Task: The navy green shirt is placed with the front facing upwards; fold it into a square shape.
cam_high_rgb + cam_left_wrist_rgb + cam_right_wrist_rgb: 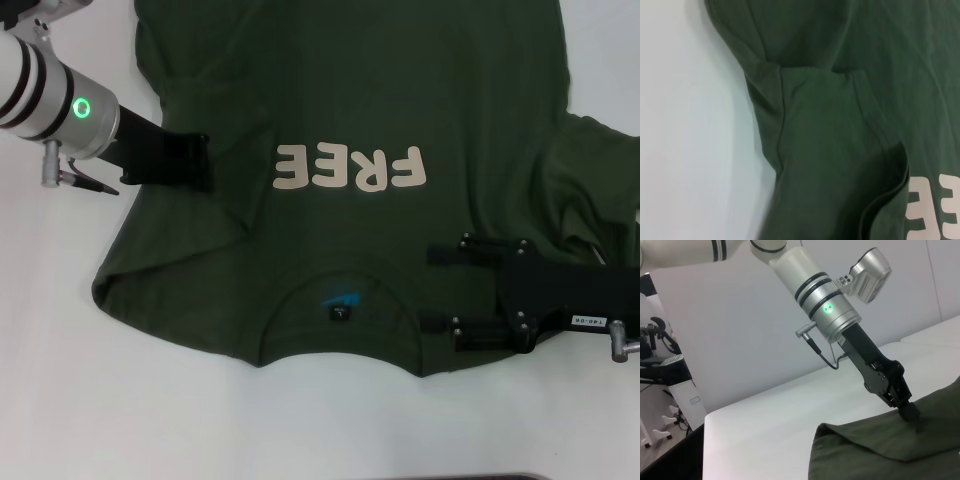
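shirt [350, 110], dark green, lies spread on the white counter [60, 400], front up. cream "free" lettering [350, 167] reads upside down in the head view, so the collar end is nearest the robot. neck tag [341, 313] is small and black w/ a blue mark just above it, sitting inside the collar curve below the lettering.

left tool [190, 160] is at the shirt's left side, level w/ the lettering and well to its left, down on the cloth by the sleeve. right wrist view shows its tips [910, 412] pressed into the cloth where the sleeve is doubled over, a soft ridge [865, 437] of fabric bunched beside it. still partly open, closing on the shirt. left wrist view shows that sleeve [825, 125] folded inward over the body, creases running along it, lettering at the frame edge.

right tool [440, 290] is right of the neck tag, over the shoulder area, two black fingers [470, 250] set wide apart, pointing toward the collar. can't tell if they touch the cloth. right sleeve [600, 190] is rumpled behind that arm.
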You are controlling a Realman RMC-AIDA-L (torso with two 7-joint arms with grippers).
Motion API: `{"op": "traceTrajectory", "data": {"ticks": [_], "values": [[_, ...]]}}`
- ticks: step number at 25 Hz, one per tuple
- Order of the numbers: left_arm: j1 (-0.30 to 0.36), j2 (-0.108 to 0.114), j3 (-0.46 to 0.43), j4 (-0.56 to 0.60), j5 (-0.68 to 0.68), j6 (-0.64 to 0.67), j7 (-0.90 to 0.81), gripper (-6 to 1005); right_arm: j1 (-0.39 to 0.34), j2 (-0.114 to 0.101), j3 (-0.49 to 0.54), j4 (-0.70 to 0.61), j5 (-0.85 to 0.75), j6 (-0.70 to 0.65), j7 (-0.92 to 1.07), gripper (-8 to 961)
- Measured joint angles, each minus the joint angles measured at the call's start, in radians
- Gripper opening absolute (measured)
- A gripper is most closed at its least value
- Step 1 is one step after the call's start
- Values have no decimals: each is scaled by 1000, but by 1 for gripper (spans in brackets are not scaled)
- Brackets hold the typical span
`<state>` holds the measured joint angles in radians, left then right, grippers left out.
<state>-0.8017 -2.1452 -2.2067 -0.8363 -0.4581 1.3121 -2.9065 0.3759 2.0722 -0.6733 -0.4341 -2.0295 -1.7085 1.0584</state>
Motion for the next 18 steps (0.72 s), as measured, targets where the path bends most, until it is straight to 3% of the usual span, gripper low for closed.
{"op": "traceTrajectory", "data": {"ticks": [5,10,15,18], "values": [[-2,-2,1,-4,0,3,0,70,-2,0,0,2,0,0,0,872],[-3,-3,1,-8,-1,11,4,-1,-3,0,0,3,0,0,0,872],[2,-1,-10,-31,-14,26,21,11,-3,1,0,3,0,0,0,872],[46,9,-35,-80,-107,40,58,19,-3,1,0,3,0,0,0,872]]}}
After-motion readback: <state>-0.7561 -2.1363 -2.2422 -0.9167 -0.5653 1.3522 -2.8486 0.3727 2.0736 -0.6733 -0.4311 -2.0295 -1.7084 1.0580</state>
